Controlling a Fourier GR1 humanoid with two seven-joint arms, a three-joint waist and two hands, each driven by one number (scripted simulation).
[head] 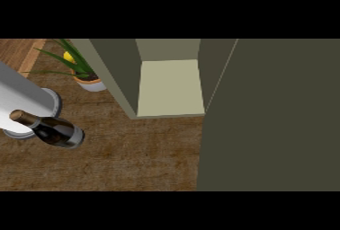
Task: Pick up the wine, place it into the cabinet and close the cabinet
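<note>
At the counter's left, the wine bottle stands, seemingly ungrasped; neither hand shows.

I look down on a home kitchen: a wood-grain counter, an open olive cabinet, a potted plant and a wine bottle mark it.

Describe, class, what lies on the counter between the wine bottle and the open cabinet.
Nothing: in the head view only bare brown counter separates the wine bottle from the cabinet. The potted plant stands farther back.
</note>
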